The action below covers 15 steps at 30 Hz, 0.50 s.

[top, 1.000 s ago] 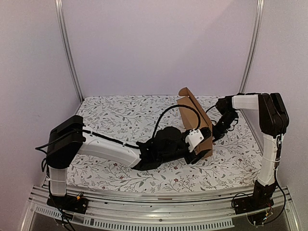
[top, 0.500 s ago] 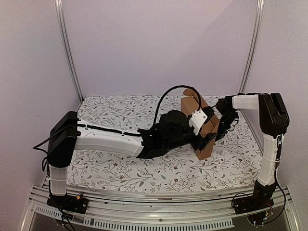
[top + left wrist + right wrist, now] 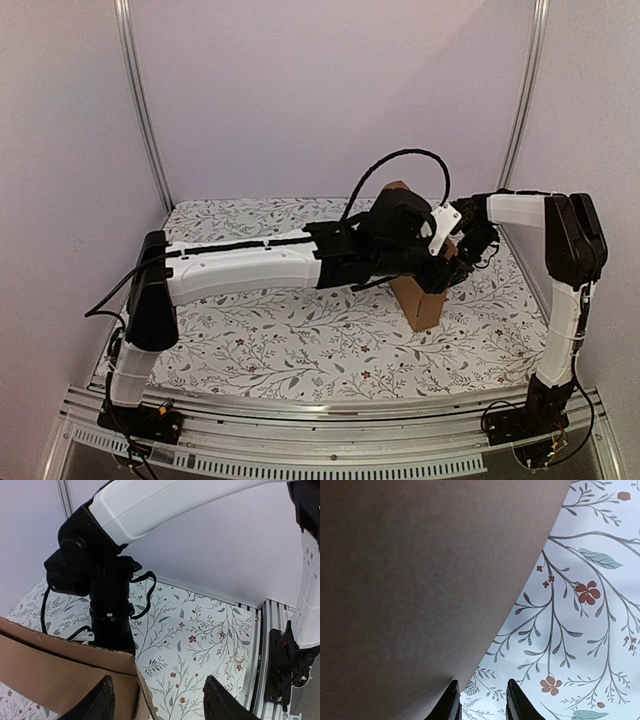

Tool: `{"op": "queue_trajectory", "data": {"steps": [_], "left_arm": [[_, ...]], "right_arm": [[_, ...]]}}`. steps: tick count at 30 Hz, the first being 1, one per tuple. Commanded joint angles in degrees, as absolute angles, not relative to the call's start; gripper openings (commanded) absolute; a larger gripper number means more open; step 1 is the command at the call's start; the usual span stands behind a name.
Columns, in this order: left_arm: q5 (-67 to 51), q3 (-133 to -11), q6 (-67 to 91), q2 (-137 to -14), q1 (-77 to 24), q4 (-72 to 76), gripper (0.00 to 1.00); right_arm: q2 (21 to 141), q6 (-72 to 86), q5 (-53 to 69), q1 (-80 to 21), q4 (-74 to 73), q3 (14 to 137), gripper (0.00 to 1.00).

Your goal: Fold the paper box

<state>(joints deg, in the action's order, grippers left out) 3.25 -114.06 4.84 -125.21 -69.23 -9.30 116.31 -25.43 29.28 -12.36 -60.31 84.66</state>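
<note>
The brown cardboard paper box (image 3: 424,302) stands on the flowered tablecloth at the right of centre, its upper part hidden behind my left arm. My left gripper (image 3: 444,268) is about half open at the box's top right corner. In the left wrist view (image 3: 160,702) one finger is over the box wall (image 3: 60,672) and the other is over the cloth. My right gripper (image 3: 464,258) sits low against the box's right side. In the right wrist view (image 3: 482,702) its fingers stand slightly apart with only cloth between them, and the cardboard (image 3: 420,590) touches the left finger.
The flowered tablecloth (image 3: 250,330) covers the table. The right arm's black wrist (image 3: 107,605) stands just behind the box corner, close to my left gripper. The metal rail (image 3: 262,650) runs along the table's edge. Upright frame posts (image 3: 140,100) stand at the back corners.
My left arm has stretched out, risen and shifted slightly to the right, from the box's near side to over its top. The right arm has barely moved.
</note>
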Motion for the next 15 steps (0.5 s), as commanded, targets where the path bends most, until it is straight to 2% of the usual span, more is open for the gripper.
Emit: {"op": "queue_trajectory", "data": {"steps": [1,3,15], "left_arm": [[0.6,-122.5,4.1,-129.7,-68.9,-26.5,0.57],[0.9,-124.7,3.2,-130.7,-68.9,-29.0,0.50],[-1.1,-130.3,2.1,-133.4,-67.3,-34.5,0.25]], "right_arm": [[113.8,-25.6,30.5,-12.1,-60.8,83.8,0.31],[113.7,-25.6,30.7,-12.0,-60.9,83.8,0.31],[113.6,-25.9,31.4,-11.5,-61.0,83.4,0.31]]}}
